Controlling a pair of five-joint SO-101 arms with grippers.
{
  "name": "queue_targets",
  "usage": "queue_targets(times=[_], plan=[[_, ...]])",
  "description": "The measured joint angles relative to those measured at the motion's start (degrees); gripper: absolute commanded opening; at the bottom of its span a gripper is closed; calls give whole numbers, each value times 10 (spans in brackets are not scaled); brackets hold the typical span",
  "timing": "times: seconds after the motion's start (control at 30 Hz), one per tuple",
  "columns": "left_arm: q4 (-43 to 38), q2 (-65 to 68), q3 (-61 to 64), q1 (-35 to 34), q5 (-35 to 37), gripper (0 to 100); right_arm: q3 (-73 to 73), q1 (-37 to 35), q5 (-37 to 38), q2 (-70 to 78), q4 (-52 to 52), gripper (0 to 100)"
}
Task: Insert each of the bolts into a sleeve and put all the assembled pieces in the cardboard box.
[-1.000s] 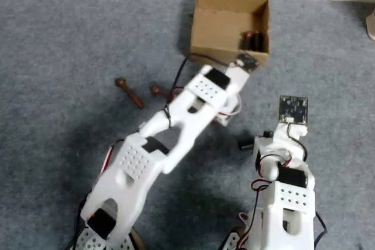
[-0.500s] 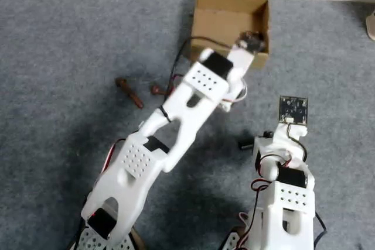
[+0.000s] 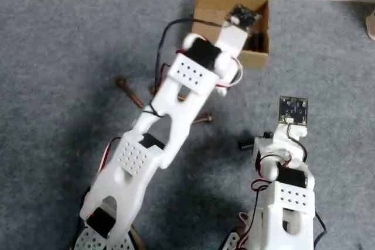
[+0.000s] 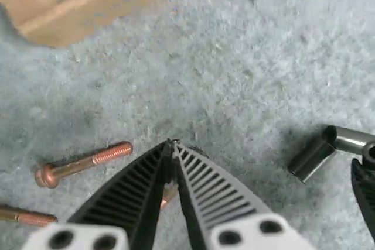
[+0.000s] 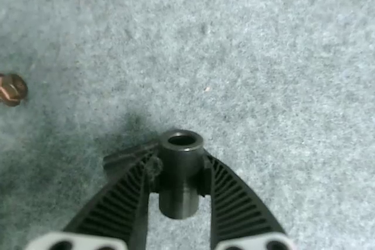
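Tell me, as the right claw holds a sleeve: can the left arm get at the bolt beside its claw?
Probably yes: the bolt lies bare on the carpet near the shut left claw, with nothing between them.

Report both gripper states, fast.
Left gripper: closed, with nothing seen between its fingers.
Right gripper: closed on the black sleeve.

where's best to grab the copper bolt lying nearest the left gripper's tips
Take the bolt by its plain shank just behind the flanged head, from above, jaws across its length. It lies flat on the carpet, so both sides are free, and the threaded end stays clear for the sleeve.
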Motion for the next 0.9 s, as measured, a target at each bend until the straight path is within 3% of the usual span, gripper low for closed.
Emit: queue_targets(times=[0.17, 0.4, 0.63, 0.9], plan=[[0, 2, 47, -9, -27, 6, 0, 0, 0, 0, 0, 5], [-3, -10, 258, -19, -229, 7, 0, 0, 0, 0, 0, 5], [-4, -85, 384, -20, -268, 18, 0, 0, 0, 0, 0, 5], [-4, -109, 386, -21, -285, 179, 0, 0, 0, 0, 0, 5]])
